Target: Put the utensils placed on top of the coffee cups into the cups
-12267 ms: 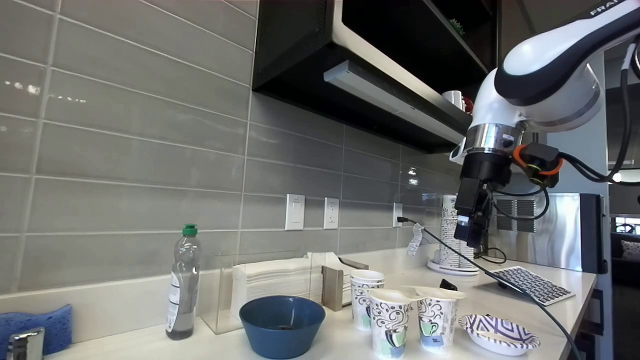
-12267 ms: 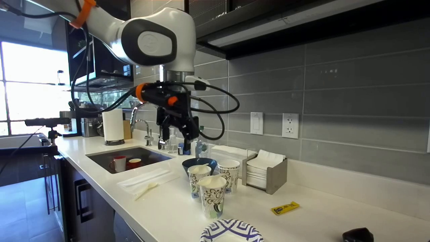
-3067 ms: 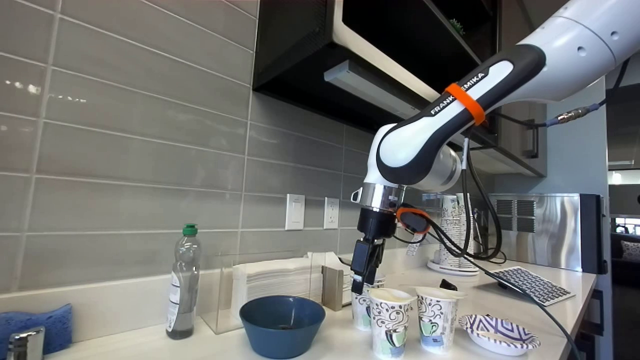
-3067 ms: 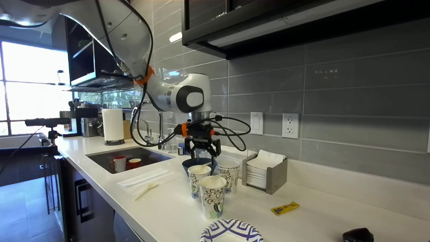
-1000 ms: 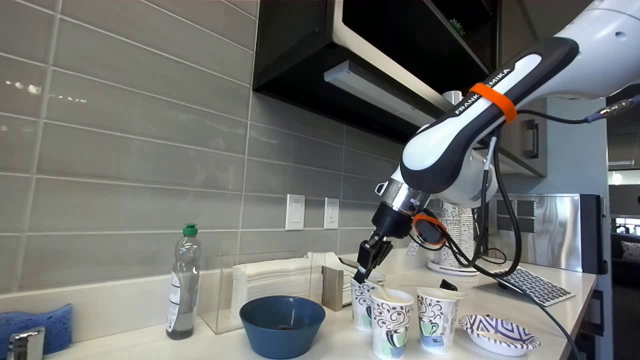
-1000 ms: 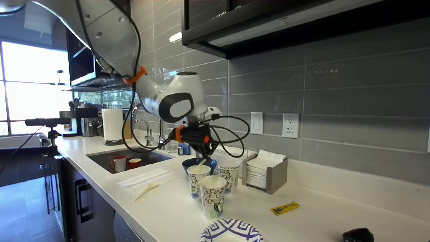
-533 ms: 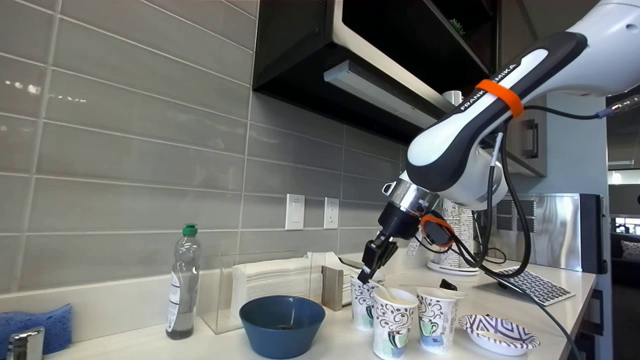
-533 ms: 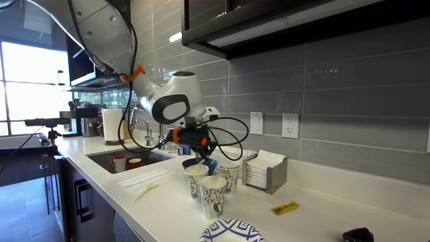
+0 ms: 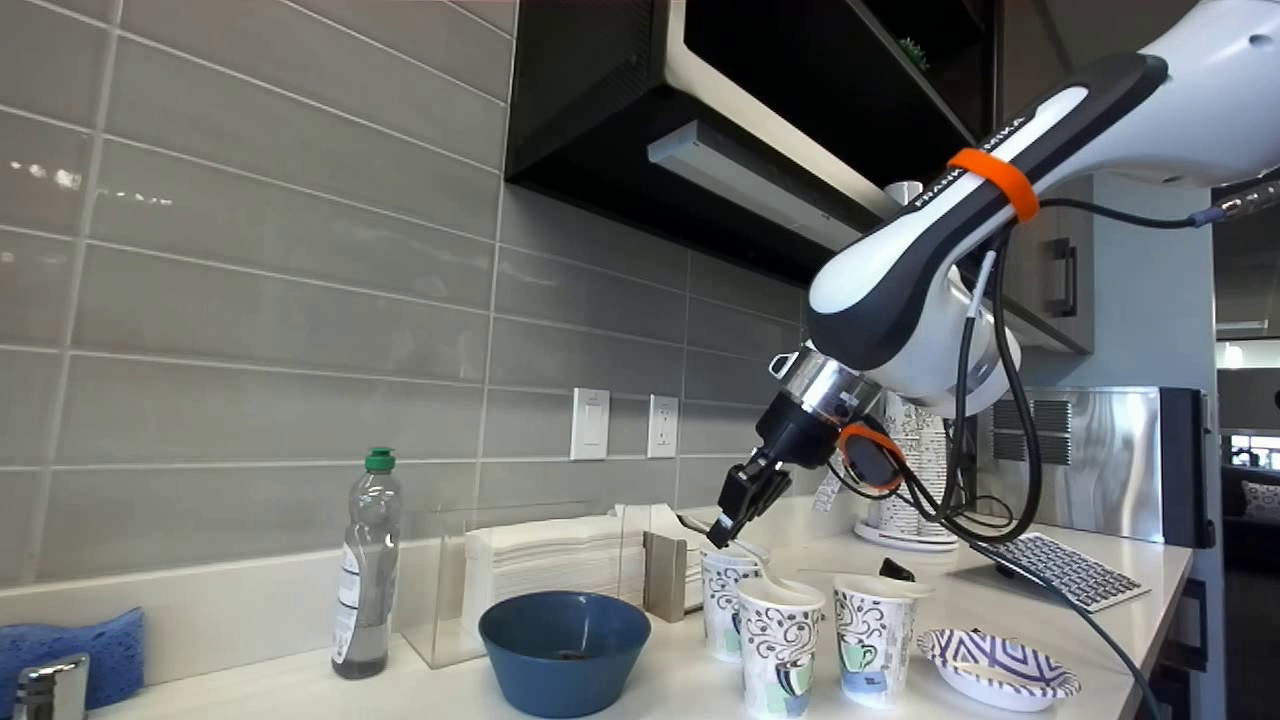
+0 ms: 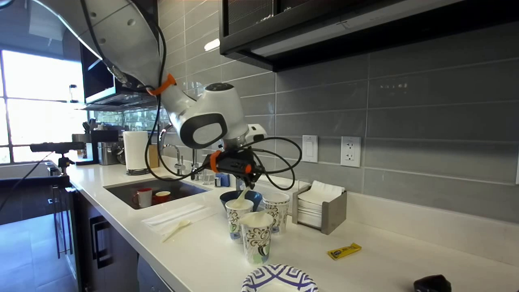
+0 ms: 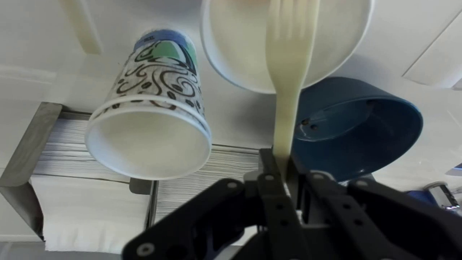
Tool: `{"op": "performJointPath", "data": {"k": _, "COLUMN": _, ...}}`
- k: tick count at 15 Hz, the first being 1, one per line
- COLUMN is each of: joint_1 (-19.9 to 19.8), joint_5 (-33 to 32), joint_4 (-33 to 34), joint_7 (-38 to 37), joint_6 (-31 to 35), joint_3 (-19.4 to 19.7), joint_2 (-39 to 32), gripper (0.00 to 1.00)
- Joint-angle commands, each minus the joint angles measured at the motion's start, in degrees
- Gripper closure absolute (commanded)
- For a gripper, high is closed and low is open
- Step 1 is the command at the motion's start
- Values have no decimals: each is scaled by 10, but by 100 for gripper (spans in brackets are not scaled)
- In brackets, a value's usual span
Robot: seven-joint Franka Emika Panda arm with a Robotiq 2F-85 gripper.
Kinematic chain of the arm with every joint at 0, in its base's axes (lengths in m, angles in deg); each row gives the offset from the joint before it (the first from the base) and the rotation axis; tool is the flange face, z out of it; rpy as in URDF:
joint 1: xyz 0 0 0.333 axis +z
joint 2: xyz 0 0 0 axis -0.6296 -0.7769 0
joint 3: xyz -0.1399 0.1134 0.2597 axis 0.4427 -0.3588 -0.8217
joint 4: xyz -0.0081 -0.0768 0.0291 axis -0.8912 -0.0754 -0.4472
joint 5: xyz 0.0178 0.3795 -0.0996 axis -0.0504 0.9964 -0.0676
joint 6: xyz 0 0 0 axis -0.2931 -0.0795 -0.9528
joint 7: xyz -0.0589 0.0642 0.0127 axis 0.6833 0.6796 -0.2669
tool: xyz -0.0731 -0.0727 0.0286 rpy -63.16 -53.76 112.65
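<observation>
The jaws, pinched nearly together, held a plastic fork (image 11: 288, 77) tilted at the mouth of 1 patterned paper cup (image 9: 780, 650).

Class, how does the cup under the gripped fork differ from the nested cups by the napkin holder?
The cup shows one rim, while the nested cups show two. The cup has the fork, held in the gripper, over its mouth; the nested cups' mouth is uncovered. The nested cups stand nearer the napkin holder than the cup. Both are white with dark swirls.
</observation>
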Motion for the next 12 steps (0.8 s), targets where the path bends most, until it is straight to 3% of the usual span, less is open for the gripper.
{"op": "performJointPath", "data": {"k": 1, "joint_1": 13, "joint_5": 67, "joint_4": -1, "joint_7": 56, "joint_6": 12, "joint_3": -2, "joint_2": 2, "gripper": 97}}
{"op": "performJointPath", "data": {"k": 7, "joint_1": 15, "joint_5": 105, "joint_4": -4, "joint_7": 91, "joint_6": 11, "joint_3": 0, "joint_2": 2, "gripper": 97}}
{"op": "performJointPath", "data": {"k": 8, "joint_1": 15, "joint_5": 109, "joint_4": -4, "joint_7": 95, "joint_6": 11, "joint_3": 0, "joint_2": 2, "gripper": 92}}
{"op": "performJointPath", "data": {"k": 10, "joint_1": 15, "joint_5": 116, "joint_4": -4, "joint_7": 101, "joint_6": 10, "joint_3": 0, "joint_2": 2, "gripper": 62}}
{"op": "performJointPath", "data": {"k": 12, "joint_1": 15, "joint_5": 118, "joint_4": -4, "joint_7": 105, "joint_6": 11, "joint_3": 0, "joint_2": 3, "gripper": 49}}
